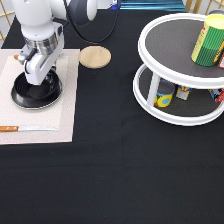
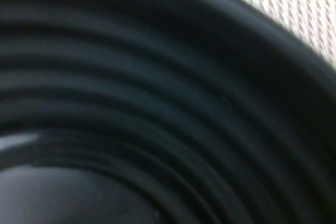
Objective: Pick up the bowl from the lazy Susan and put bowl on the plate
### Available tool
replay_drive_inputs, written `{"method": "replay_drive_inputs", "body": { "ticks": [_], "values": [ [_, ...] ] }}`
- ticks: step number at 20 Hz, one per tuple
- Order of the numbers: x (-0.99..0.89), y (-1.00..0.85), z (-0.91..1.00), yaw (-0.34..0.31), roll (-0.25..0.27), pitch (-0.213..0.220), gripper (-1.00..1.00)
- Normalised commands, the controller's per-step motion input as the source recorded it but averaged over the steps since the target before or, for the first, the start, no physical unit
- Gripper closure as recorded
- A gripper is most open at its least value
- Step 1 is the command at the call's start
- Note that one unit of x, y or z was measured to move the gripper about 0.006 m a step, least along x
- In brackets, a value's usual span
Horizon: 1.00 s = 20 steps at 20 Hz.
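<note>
Bowl (image 1: 36, 90) position: off the lazy Susan (image 1: 182, 70) and resting at the tabletop's left side, on the pale placemat (image 1: 37, 95) that runs along the left edge. A thin bright rim shows around the bowl's lower edge, which I judge to be the plate (image 1: 44, 106) beneath it, so the transfer appears essentially done; the plate is otherwise covered, and I cannot confirm that the bowl sits centred on it. My gripper (image 1: 36, 80) hangs directly over the bowl's far rim, close to or touching it. Whether my fingers are spread or closed, or gripping the rim, I cannot tell, because the hand's white body hides them in the exterior view. The wrist view is filled with the bowl's glossy black concentric ridges (image 2: 150, 115), with a sliver of woven placemat (image 2: 300, 20) at one corner, which confirms how close the hand is. Remaining work, as I judge it, is only release and clearance, if release is not already made. On the lazy Susan's upper tray stands a green and yellow canister (image 1: 210, 40), cut off by the picture's edge; items on its lower tray are partly hidden and hard to identify. A wooden coaster (image 1: 95, 56) lies near the tabletop's far edge, and a knife (image 1: 27, 128) lies on the placemat's near edge.
</note>
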Motion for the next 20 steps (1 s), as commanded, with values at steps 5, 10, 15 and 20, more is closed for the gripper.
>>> {"method": "replay_drive_inputs", "body": {
  "ticks": [5,10,15,20],
  "values": [
    [0.24,-0.1,0.43,0.023,0.0,0.19,-1.0],
    [0.13,-0.05,0.97,0.002,0.0,0.141,-1.0],
    [0.3,0.01,1.0,0.044,-0.001,0.152,-1.0],
    [0.27,0.08,0.45,0.026,-0.027,0.103,-1.0]
  ]
}}
